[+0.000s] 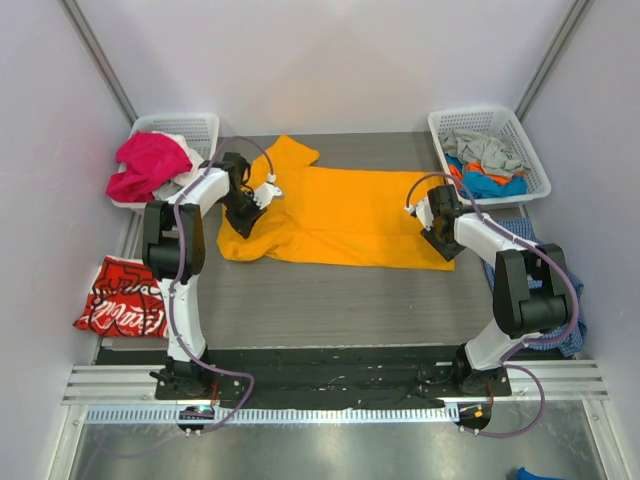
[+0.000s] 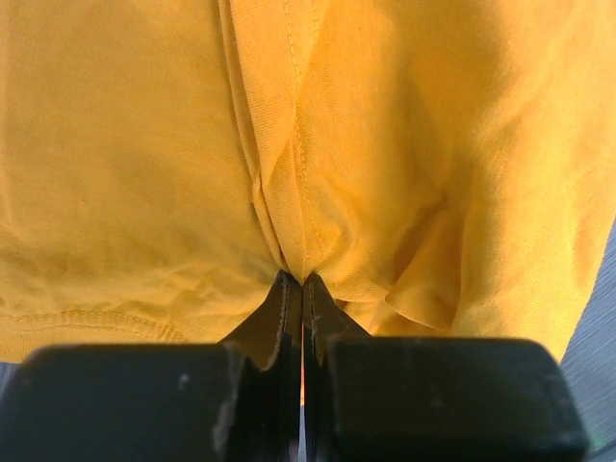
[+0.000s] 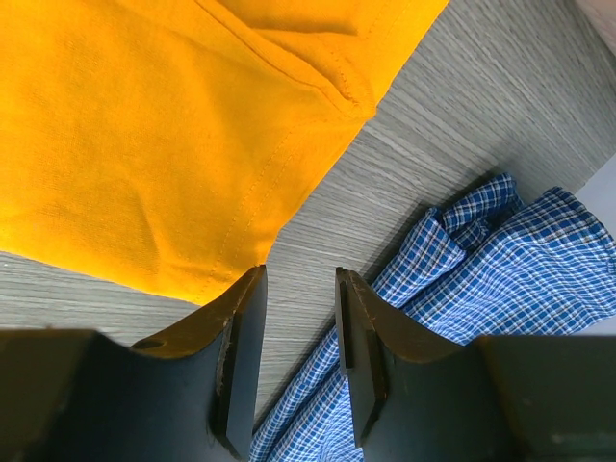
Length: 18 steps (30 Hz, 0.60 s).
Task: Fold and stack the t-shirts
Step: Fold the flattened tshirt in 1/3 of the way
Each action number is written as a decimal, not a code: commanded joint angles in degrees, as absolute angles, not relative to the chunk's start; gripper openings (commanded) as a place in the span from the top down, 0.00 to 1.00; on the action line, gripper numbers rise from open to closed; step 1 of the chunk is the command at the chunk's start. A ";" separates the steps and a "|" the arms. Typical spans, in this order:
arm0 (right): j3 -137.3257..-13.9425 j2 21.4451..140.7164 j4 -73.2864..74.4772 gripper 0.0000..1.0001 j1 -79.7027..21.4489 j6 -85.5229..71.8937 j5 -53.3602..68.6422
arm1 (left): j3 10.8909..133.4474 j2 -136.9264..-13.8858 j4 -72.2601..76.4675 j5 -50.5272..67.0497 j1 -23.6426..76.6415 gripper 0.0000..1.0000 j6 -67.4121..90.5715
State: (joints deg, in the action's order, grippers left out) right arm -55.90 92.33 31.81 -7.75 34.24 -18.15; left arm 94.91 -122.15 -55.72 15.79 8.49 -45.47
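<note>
A bright orange-yellow t-shirt (image 1: 340, 215) lies spread across the middle of the grey table (image 1: 330, 300). My left gripper (image 1: 244, 222) is down on the shirt's left part. In the left wrist view it (image 2: 303, 281) is shut on a pinched fold of the orange cloth (image 2: 289, 173). My right gripper (image 1: 441, 243) sits at the shirt's right lower corner. In the right wrist view it (image 3: 300, 274) stands open over bare table, just beside the orange hem (image 3: 192, 192), with nothing between its fingers. A red t-shirt with white lettering (image 1: 120, 298) lies folded at the left edge.
A white basket (image 1: 185, 128) at the back left holds a pink-red cloth (image 1: 148, 165) that spills over its side. Another white basket (image 1: 530, 150) at the back right holds grey, blue and orange clothes. A blue checked cloth (image 3: 500, 260) lies at the table's right edge (image 1: 525, 238).
</note>
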 commanded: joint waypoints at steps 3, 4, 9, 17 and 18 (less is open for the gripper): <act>-55.46 91.76 31.03 0.59 -7.65 33.13 -17.75 | 95.36 -119.71 -54.58 15.47 8.26 1.00 -45.79; -55.46 91.84 30.94 0.59 -7.56 33.13 -17.75 | 95.36 -119.45 -54.41 15.21 8.26 1.00 -45.70; -55.11 92.46 30.67 0.59 -7.56 33.13 -17.58 | 95.98 -117.08 -53.00 13.45 8.17 1.00 -45.26; -55.20 93.60 30.50 0.59 -7.56 32.87 -17.58 | 96.68 -114.35 -49.40 10.99 8.26 1.00 -44.91; -55.20 93.60 30.41 0.59 -7.65 32.78 -17.49 | 96.68 -114.43 -49.13 10.55 8.26 1.00 -45.09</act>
State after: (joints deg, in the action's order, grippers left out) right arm -55.33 93.47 31.59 -7.75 33.85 -17.87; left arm 94.94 -117.75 -52.01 12.34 8.49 -45.21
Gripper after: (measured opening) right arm 0.413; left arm 0.015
